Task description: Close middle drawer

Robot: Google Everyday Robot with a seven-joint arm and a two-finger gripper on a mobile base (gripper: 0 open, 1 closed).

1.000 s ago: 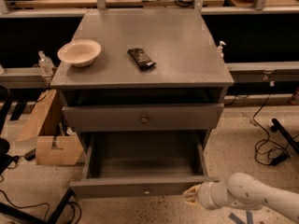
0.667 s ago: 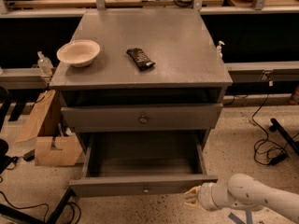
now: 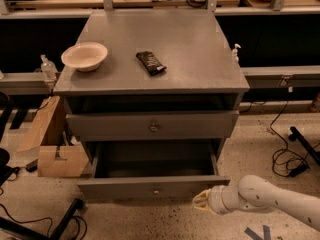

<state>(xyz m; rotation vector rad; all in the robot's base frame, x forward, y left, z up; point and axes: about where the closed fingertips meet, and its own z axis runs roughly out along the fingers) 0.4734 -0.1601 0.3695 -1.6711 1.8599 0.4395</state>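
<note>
The middle drawer (image 3: pixel 120 189) is pulled out of the grey cabinet (image 3: pixel 155 49). Its deep plain box is open to view and looks empty. Its low front panel has one small round knob (image 3: pixel 156 189). Above it is a taller drawer front (image 3: pixel 110 126) with its own knob, nearly closed. My gripper (image 3: pixel 201 200) is low at the right, just in front of the right end of the middle drawer's front panel. My pale arm (image 3: pixel 270 196) reaches in from the lower right.
A cream bowl (image 3: pixel 84 56) and a dark wrapped bar (image 3: pixel 151 63) lie on the cabinet top. A cardboard box (image 3: pixel 55 156) stands on the floor to the left. Cables (image 3: pixel 287 159) lie on the floor to the right. A dark stand leg (image 3: pixel 65 219) is at lower left.
The middle drawer's front panel has moved back toward the cabinet, so the drawer is less far out. My gripper has moved slightly forward and left with it.
</note>
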